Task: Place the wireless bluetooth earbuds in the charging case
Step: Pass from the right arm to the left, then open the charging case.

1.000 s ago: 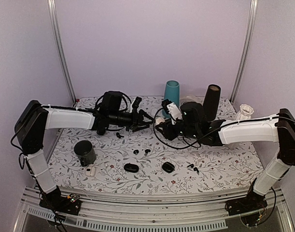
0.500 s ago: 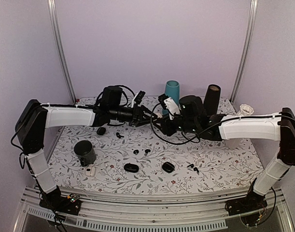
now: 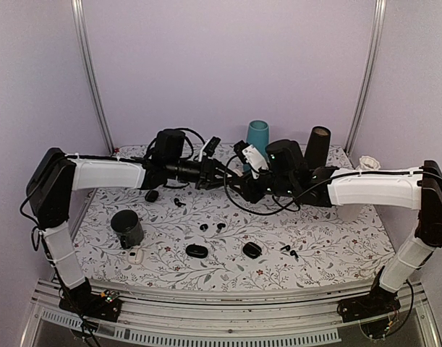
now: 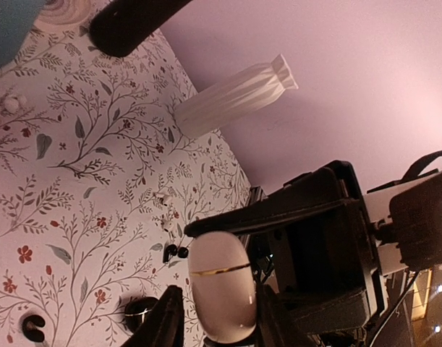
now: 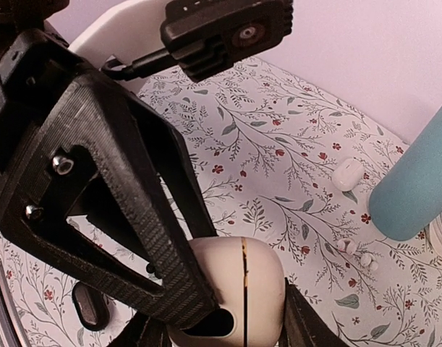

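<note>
Right gripper (image 5: 228, 327) is half-closed and clamped on a white case (image 5: 239, 285), mid-air over the back of the table (image 3: 336, 253). Left gripper (image 4: 217, 322) flanks the same case from the opposite side with a narrow gap; can't tell if it grips. The case's long axis runs along the left fingers (seam crosses it). Black earbuds (image 3: 203, 227) lie on the table at 6 o'clock from the held case, well apart, left arm marginally nearer. Counts: one held white case, two black cases (image 3: 195, 251) at 4 and 7 o'clock of the earbuds, two earbuds in that pair. Other dark specks unclear.
</note>
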Available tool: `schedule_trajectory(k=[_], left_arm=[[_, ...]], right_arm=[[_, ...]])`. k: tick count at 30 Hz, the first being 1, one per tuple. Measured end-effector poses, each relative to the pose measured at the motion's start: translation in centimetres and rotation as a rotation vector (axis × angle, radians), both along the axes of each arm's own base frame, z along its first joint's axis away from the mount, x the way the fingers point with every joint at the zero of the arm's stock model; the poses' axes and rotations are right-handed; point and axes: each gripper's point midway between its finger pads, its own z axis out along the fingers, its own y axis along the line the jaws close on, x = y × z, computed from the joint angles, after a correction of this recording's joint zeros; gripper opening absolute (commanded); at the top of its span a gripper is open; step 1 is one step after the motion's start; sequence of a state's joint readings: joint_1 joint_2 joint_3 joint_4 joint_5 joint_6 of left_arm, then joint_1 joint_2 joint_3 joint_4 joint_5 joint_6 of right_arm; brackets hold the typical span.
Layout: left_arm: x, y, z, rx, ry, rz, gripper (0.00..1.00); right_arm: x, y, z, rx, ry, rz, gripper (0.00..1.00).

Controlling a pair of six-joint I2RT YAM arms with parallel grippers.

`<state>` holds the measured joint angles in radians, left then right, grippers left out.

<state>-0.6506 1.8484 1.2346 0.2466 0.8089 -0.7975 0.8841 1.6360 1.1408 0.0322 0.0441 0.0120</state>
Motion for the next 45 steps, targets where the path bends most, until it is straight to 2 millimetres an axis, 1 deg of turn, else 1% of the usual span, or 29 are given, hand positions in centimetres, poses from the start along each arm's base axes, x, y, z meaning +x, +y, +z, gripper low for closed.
schedule_trajectory(k=[3, 5, 7, 10, 12, 13, 14, 17, 19, 21, 23, 24, 26, 27, 28, 30, 32, 35, 38, 40, 42, 45], left_arm=[[-0.1, -0.2, 0.0, -0.004, 0.002, -0.012, 0.31], [-0.1, -0.3, -0.1, -0.005, 0.004, -0.015, 0.24], [-0.1, -0.3, -0.1, -0.005, 0.010, -0.017, 0.15], [-0.2, -0.4, -0.3, -0.002, 0.018, -0.018, 0.00], [-0.2, -0.4, -0.4, -0.001, 0.025, -0.017, 0.00], [-0.2, -0.4, -0.4, -0.001, 0.025, -0.017, 0.00], [-0.2, -0.4, -0.3, -0.003, 0.021, -0.017, 0.00], [-0.2, -0.4, -0.2, -0.020, -0.002, -0.017, 0.00], [-0.3, -0.3, -0.5, -0.029, -0.017, -0.018, 0.00], [-0.6, 0.0, -0.7, -0.035, -0.028, -0.018, 0.00], [-0.9, 0.2, -0.5, -0.047, -0.050, -0.018, 0.00], [-1.0, 0.4, -0.3, -0.054, -0.063, -0.016, 0.00], [-1.2, 0.8, 0.9, -0.078, -0.107, -0.010, 0.00], [-1.4, 1.1, 2.2, -0.103, -0.149, -0.005, 0.00], [-1.5, 1.2, 2.8, -0.115, -0.171, -0.001, 0.00], [-1.9, 1.8, 4.7, -0.153, -0.243, 0.014, 0.00], [-2.3, 2.4, 6.7, -0.188, -0.323, 0.030, 0.00], [-2.6, 3.2, 9.6, -0.230, -0.449, 0.064, 0.00], [-3.0, 3.9, 12.1, -0.259, -0.566, 0.102, 0.00], [-3.0, 4.2, 13.1, -0.270, -0.620, 0.123, 0.00], [-3.1, 4.3, 13.7, -0.278, -0.649, 0.132, 0.00], [-3.1, 4.4, 14.1, -0.282, -0.667, 0.139, 0.00]], right_arm=[[0.0, 0.1, 0.0, -0.018, -0.005, 0.012, 0.24], [0.0, 0.1, -0.1, -0.029, -0.008, 0.018, 0.25], [-0.1, 0.0, -0.2, -0.039, -0.010, 0.022, 0.30], [0.0, 0.0, -0.4, -0.053, -0.014, 0.026, 0.44], [-0.1, 0.0, -0.5, -0.057, -0.012, 0.028, 0.59], [-0.1, 0.0, -0.5, -0.055, -0.010, 0.027, 0.62], [-0.1, 0.0, -0.5, -0.052, -0.007, 0.029, 0.69], [-0.4, 0.5, -0.1, -0.018, 0.016, 0.046, 0.83], [-0.4, 0.6, 0.1, 0.011, 0.035, 0.049, 0.89], [-0.6, 0.5, 0.6, 0.046, 0.050, 0.057, 0.93], [-0.8, -0.1, 1.6, 0.096, 0.063, 0.058, 0.95], [-1.1, -0.6, 2.5, 0.133, 0.065, 0.060, 0.95], [-0.9, -1.3, 3.8, 0.180, 0.062, 0.047, 0.96], [-1.0, -1.7, 4.8, 0.218, 0.058, 0.042, 0.97], [-1.1, -2.2, 6.0, 0.258, 0.052, 0.036, 0.97], [-1.2, -3.0, 8.3, 0.336, 0.034, 0.023, 0.97], [-1.4, -3.5, 10.2, 0.407, 0.022, 0.018, 0.97], [-1.9, -3.6, 12.6, 0.493, 0.014, 0.040, 0.97], [-2.4, -3.4, 13.8, 0.541, 0.029, 0.069, 0.96], [-2.6, -3.2, 14.2, 0.558, 0.040, 0.086, 0.96], [-2.9, -3.0, 14.8, 0.574, 0.044, 0.104, 0.96], [-3.4, -2.7, 15.6, 0.593, 0.048, 0.140, 0.96]])
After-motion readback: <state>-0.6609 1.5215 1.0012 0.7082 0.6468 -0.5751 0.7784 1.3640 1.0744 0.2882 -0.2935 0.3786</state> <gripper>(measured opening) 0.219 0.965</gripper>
